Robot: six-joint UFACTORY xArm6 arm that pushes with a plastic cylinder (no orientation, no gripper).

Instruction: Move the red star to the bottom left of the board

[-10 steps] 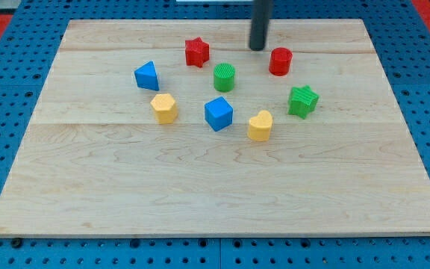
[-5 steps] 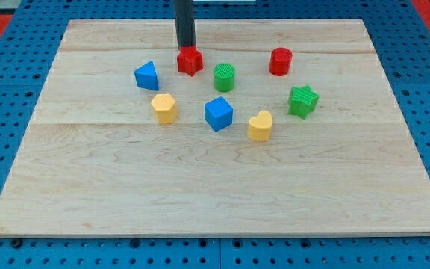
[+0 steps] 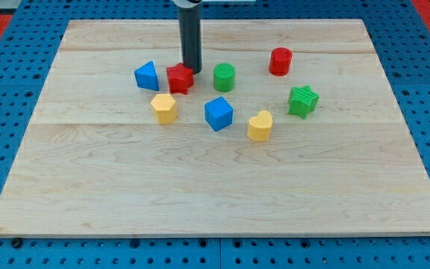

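Note:
The red star [image 3: 179,78] lies in the upper middle of the wooden board [image 3: 215,187], between the blue triangle [image 3: 147,75] on its left and the green cylinder [image 3: 224,77] on its right. My tip [image 3: 192,70] touches the star's upper right edge, with the dark rod rising straight up out of the view's top. The yellow hexagon [image 3: 164,108] lies just below the star.
A blue cube [image 3: 218,113] and a yellow heart [image 3: 260,125] lie below the green cylinder. A red cylinder [image 3: 280,61] and a green star [image 3: 302,101] lie on the view's right. A blue pegboard surrounds the board.
My tip went left from near the red cylinder to the red star, then came down the view. The star has slid down and left, closer to the blue triangle and yellow hexagon.

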